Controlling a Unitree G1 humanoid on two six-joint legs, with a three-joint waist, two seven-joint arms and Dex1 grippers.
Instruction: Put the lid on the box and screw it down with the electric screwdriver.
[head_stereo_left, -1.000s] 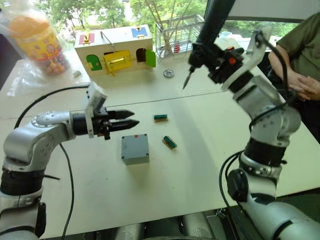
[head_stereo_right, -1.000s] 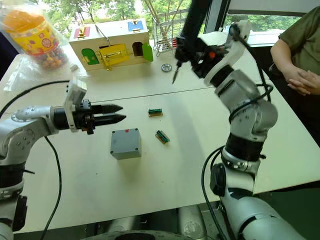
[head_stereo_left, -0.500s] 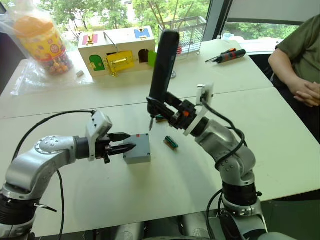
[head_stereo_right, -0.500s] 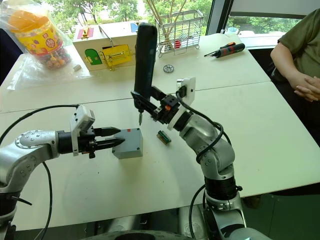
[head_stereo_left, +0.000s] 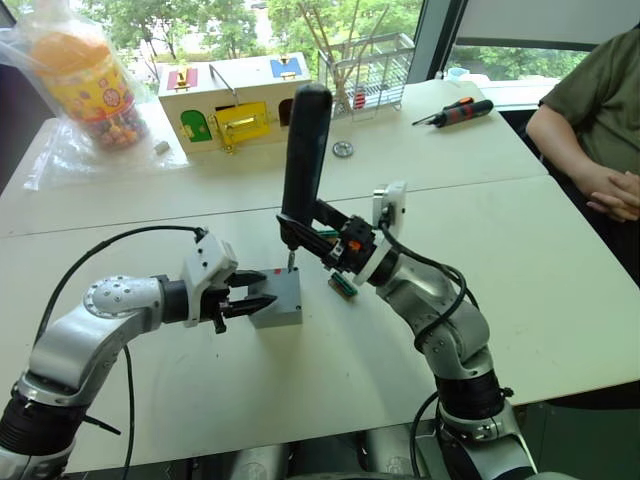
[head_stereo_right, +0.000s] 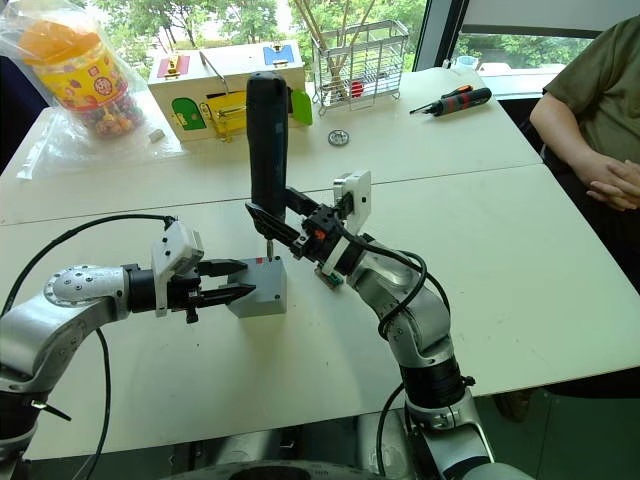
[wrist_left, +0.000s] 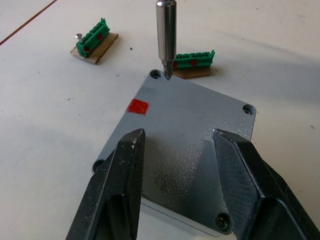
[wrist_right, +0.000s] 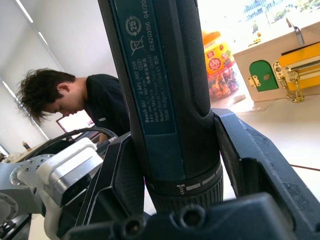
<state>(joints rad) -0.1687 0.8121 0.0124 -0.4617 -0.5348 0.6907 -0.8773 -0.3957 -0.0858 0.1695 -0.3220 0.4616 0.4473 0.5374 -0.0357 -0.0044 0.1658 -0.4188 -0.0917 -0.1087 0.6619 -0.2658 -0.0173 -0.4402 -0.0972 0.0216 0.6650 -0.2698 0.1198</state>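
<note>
Lid (wrist_left: 187, 135) is already seated on the box (head_stereo_left: 278, 312), footprint matched, red mark up; the pair sits on the table (head_stereo_left: 560, 260) right at the left gripper (head_stereo_left: 258, 293). That gripper's two fingers are spread apart, both over the top of the lid, not visibly pinching it. My read is it's there as a brace so the box won't spin or slide under driving torque. Right gripper (wrist_right: 175, 165) is clenched around the electric screwdriver (head_stereo_left: 303, 160), holding it near vertical so the bit comes straight down. In the left wrist view the bit tip hovers just above the lid's far corner, just beside the hole there, so it needs a small nudge before pressing. One near corner, by the left gripper's fingertips, looks like it already has a screw; the rest I can't tell. Two green terminal blocks (wrist_left: 96, 39) lie just beyond the box, near the bit. A person (head_stereo_left: 590, 120) sits at the table edge, well off to the right gripper's side.
</note>
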